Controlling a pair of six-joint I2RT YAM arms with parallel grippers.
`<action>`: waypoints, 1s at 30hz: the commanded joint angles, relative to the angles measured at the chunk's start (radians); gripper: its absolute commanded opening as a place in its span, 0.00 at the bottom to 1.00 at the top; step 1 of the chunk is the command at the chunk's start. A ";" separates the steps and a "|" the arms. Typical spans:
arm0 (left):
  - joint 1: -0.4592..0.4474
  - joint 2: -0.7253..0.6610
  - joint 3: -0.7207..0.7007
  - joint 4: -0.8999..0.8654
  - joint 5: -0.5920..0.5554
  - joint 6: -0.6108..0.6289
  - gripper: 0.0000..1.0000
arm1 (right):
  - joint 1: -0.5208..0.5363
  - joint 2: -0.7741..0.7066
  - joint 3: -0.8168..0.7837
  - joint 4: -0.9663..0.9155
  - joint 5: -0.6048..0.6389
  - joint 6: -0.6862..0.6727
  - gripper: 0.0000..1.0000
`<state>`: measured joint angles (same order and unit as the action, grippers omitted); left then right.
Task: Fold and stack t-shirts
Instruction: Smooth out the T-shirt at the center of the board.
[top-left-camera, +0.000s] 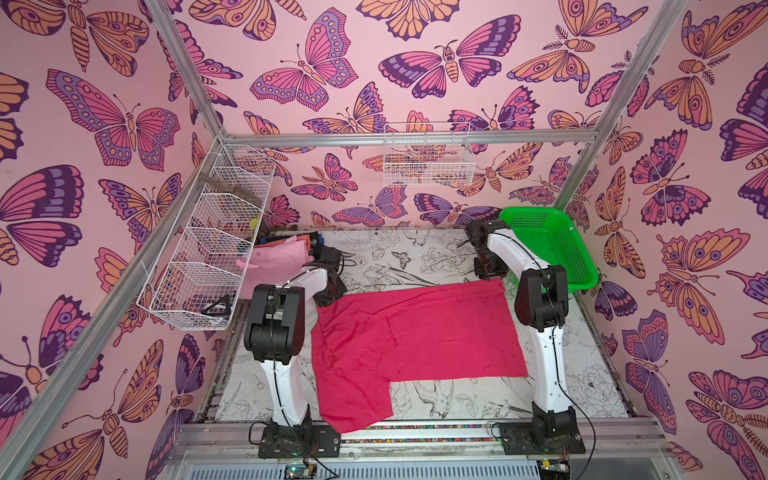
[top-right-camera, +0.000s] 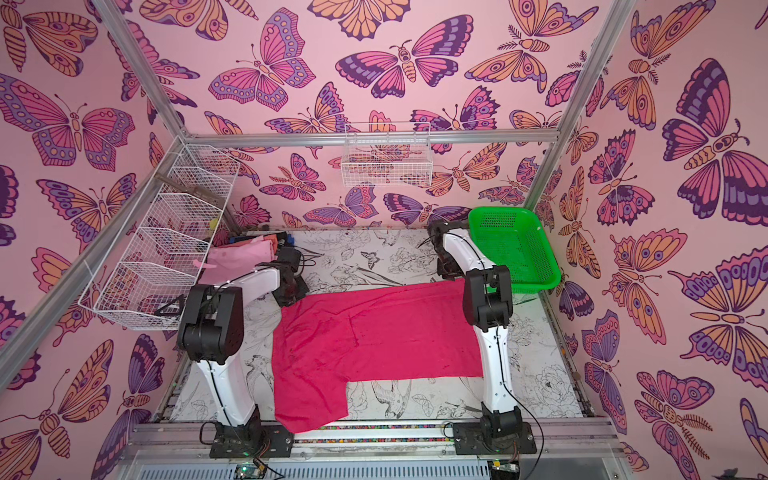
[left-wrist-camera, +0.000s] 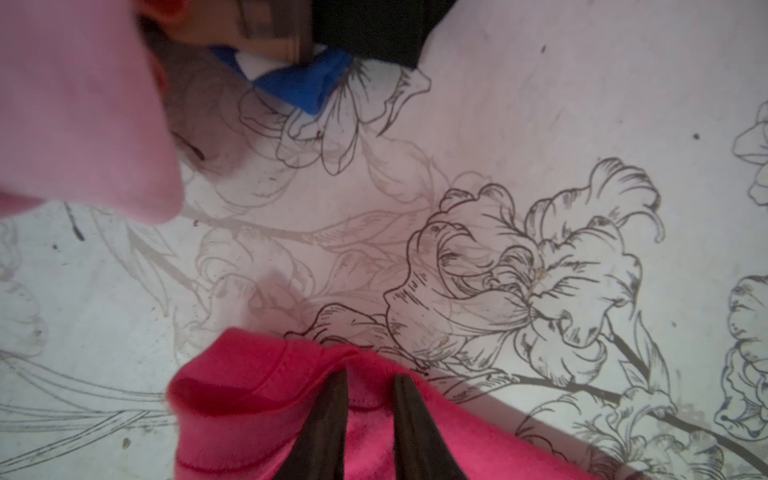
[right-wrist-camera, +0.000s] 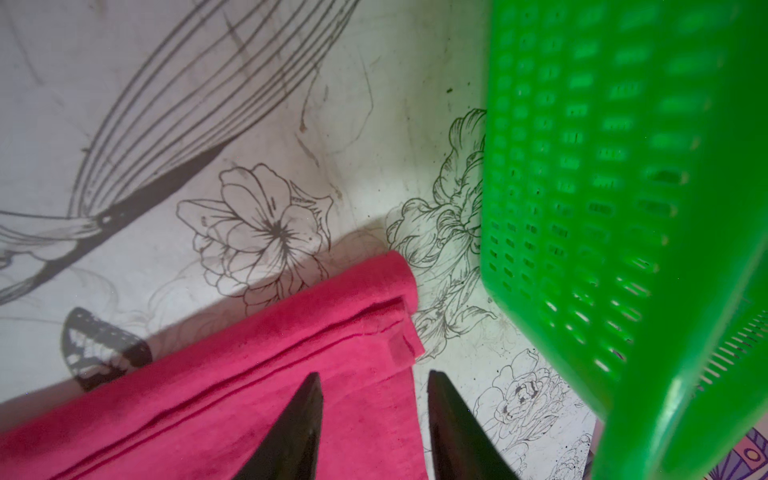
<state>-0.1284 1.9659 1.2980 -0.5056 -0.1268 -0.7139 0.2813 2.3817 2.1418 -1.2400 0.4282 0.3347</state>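
Note:
A crimson t-shirt (top-left-camera: 415, 332) (top-right-camera: 374, 332) lies spread across the table's middle, one sleeve hanging over the front edge. My left gripper (top-left-camera: 330, 297) (left-wrist-camera: 371, 376) is at its far left corner, part open at a puckered bit of hem (left-wrist-camera: 257, 407). My right gripper (top-left-camera: 490, 272) (right-wrist-camera: 374, 374) hovers open at the far right corner; one finger is over the cloth (right-wrist-camera: 208, 395), the other over bare table. A light pink t-shirt (top-left-camera: 276, 259) (left-wrist-camera: 83, 104) tops a pile at the back left, with orange and dark cloth under it.
A green mesh basket (top-left-camera: 552, 249) (right-wrist-camera: 602, 187) stands tilted at the back right, close to my right wrist. White wire baskets (top-left-camera: 208, 257) line the left wall, and another (top-left-camera: 428, 158) hangs on the back wall. A blue scrap (left-wrist-camera: 307, 83) lies near the pile.

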 joint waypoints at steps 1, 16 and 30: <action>0.019 0.052 -0.010 -0.025 0.013 0.017 0.24 | -0.014 0.026 0.048 -0.042 0.026 -0.012 0.45; 0.026 0.039 -0.023 -0.021 0.037 0.010 0.24 | -0.029 0.133 0.157 -0.085 0.031 -0.021 0.45; 0.024 0.050 -0.023 -0.022 0.046 0.008 0.23 | -0.028 0.132 0.104 -0.074 0.028 -0.019 0.34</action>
<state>-0.1154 1.9656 1.2980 -0.5053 -0.0998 -0.7139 0.2611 2.5057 2.2509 -1.2953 0.4412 0.3130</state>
